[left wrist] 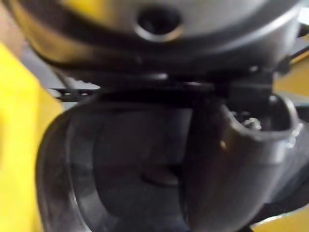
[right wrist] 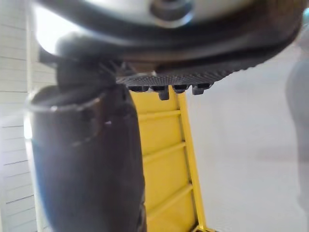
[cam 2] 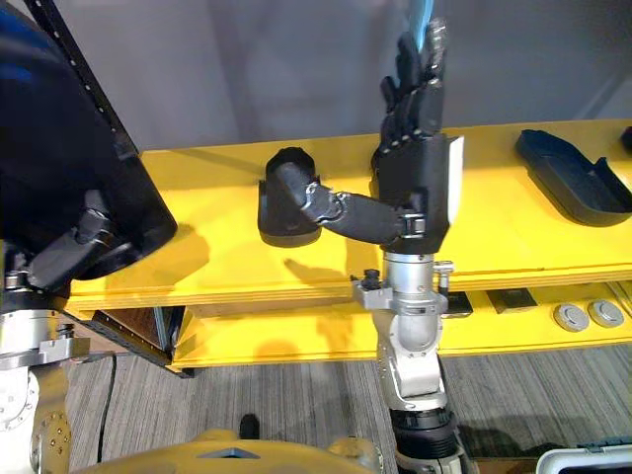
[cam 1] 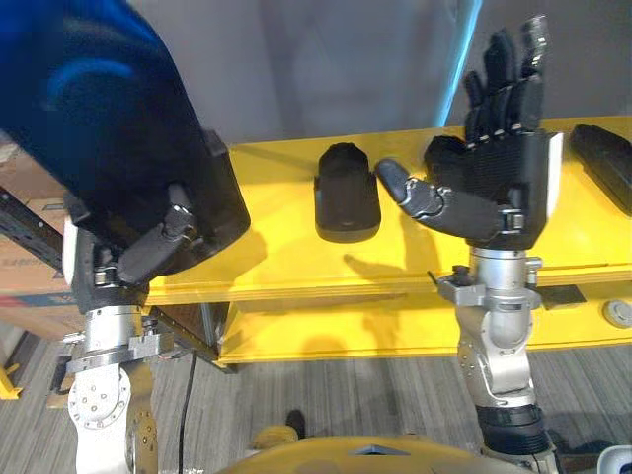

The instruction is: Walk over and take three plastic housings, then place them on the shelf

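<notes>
I see my left hand at the left end of the yellow shelf. Its thumb and fingers are curled round a large glossy dark plastic housing. That held housing is raised in front of the head camera and covers the shelf's left corner. In the left wrist view the thumb lies across the housing's hollow inner side.

My right hand stands upright at the shelf's front edge, about the middle of its length. The fingers are straight and point up, the thumb sticks out sideways, and the hand holds nothing. The thumb tip reaches toward a second black housing, which lies on the shelf top just left of that hand. I cannot tell whether the thumb touches it.

A third black housing, long and shallow, lies near the shelf's right end, well apart from the right hand. Below the shelf's front edge, on a lower yellow ledge, sit two small grey discs toward the right end.
</notes>
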Tool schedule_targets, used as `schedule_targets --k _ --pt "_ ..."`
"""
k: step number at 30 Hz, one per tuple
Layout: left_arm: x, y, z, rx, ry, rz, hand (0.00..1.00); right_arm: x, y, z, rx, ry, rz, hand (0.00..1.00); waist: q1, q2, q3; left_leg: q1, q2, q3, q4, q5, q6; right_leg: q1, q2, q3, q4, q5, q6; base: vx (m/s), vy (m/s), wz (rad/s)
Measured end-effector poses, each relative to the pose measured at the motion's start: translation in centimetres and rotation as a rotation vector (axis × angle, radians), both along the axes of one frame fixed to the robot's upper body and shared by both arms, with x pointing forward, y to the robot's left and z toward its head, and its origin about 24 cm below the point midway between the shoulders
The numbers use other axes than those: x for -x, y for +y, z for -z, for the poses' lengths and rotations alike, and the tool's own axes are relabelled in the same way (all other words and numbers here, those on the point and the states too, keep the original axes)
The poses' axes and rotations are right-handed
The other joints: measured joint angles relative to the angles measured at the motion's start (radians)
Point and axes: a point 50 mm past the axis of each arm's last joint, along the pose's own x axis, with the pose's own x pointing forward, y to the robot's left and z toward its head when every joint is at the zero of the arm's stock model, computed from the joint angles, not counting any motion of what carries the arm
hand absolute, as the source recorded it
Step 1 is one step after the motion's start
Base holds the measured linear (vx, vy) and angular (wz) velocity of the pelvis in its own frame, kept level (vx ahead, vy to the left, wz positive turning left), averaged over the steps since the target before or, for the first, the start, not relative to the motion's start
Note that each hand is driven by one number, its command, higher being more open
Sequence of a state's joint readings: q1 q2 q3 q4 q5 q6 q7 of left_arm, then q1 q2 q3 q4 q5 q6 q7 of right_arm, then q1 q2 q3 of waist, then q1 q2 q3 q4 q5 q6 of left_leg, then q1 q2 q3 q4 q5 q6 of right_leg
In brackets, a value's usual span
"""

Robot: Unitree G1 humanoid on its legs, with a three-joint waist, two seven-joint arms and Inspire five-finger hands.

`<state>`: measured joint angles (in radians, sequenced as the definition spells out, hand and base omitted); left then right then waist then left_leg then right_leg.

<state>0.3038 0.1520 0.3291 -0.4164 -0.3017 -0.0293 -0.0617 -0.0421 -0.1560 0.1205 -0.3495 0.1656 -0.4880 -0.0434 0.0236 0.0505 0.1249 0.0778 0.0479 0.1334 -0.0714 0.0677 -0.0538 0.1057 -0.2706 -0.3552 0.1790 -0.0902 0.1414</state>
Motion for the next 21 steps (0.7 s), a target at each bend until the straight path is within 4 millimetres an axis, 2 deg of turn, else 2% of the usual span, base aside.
schedule_targets --k 4,6,9,14,17,19,21 --pt "-1.7 2.3 5.9 0.097 0.297 -0.072 0.00 -0.1 -0.1 1.5 0.025 0.090 -0.023 1.00 -0.023 -0.012 -0.003 -0.004 0.013 0.031 -0.017 0.020 -0.007 -0.018 0.026 0.044 -0.041 0.027 -0.002 0.00 0.013 -0.19" --pt "-2.8 2.4 6.3 0.154 0.293 -0.094 0.00 -0.2 -0.6 2.3 0.014 0.138 -0.025 1.00 -0.027 -0.018 -0.006 -0.005 0.015 0.035 -0.014 0.022 -0.010 -0.018 0.029 0.045 -0.053 0.038 0.002 0.04 -0.003 -0.09" --pt "-4.3 2.6 6.2 0.141 0.300 -0.072 0.00 -0.4 -1.2 3.0 0.036 0.181 -0.030 1.00 -0.033 -0.017 -0.005 -0.005 0.015 0.045 -0.014 0.023 -0.011 -0.023 0.030 0.054 -0.058 0.040 0.001 0.03 0.003 -0.08" --pt "-6.3 2.3 6.5 0.234 0.293 0.015 0.00 -0.6 -1.5 3.0 0.115 0.197 -0.053 1.00 -0.057 -0.008 -0.003 -0.019 0.015 0.059 -0.013 0.025 -0.012 -0.049 0.031 0.074 -0.058 0.048 0.002 -0.01 0.011 -0.09" --pt "-7.3 3.0 6.5 0.238 0.318 0.073 0.00 -0.8 -1.6 3.0 0.153 0.217 -0.072 1.00 -0.066 0.002 0.002 -0.016 0.016 0.064 -0.013 0.028 -0.012 -0.053 0.031 0.084 -0.056 0.051 0.004 -0.03 0.008 -0.08" --pt "-7.7 4.1 6.3 0.231 0.348 0.107 0.00 -1.0 -1.5 2.9 0.179 0.226 -0.098 1.00 -0.084 0.019 0.011 -0.015 0.015 0.064 -0.013 0.031 -0.011 -0.055 0.031 0.087 -0.054 0.053 0.003 -0.06 0.013 -0.03" --pt "-8.0 4.6 6.3 0.231 0.378 0.127 0.00 -1.1 -1.5 2.7 0.188 0.222 -0.122 1.00 -0.087 0.032 0.015 -0.016 0.015 0.070 -0.013 0.033 -0.010 -0.062 0.031 0.094 -0.051 0.054 0.005 -0.06 0.017 -0.08"
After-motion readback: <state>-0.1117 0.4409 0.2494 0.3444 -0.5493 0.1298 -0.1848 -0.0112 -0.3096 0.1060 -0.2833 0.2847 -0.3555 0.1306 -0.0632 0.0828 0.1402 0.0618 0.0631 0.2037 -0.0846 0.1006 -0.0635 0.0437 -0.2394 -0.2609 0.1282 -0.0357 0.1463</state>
